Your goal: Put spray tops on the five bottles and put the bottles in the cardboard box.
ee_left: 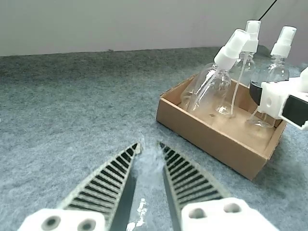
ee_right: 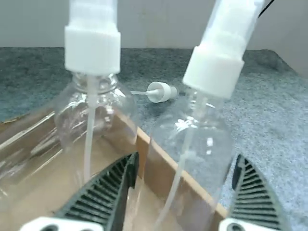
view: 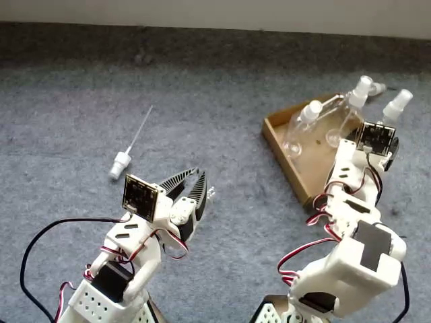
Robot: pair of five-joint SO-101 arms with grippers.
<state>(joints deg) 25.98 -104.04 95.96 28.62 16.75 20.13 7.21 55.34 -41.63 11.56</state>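
The cardboard box [view: 286,161] lies at the right of the grey carpet. Three clear bottles with white spray tops stand in it: one leaning [view: 300,131], one in the middle [view: 343,114] and one at the far corner [view: 394,111]. My right gripper [ee_right: 185,163] is open, its fingers on either side of the corner bottle [ee_right: 192,139], beside another bottle [ee_right: 91,115]. My left gripper [view: 202,185] hovers low over the carpet, left of the box, narrowly open and empty. A loose spray top [view: 121,163] with its long tube lies at the left.
A second loose spray top [ee_right: 161,91] lies on the carpet just behind the box wall [ee_right: 143,144]. Seen from the left wrist, the box [ee_left: 211,137] stands ahead with the right arm's white body [ee_left: 284,101] at its far end. A pale wall borders the carpet at the back.
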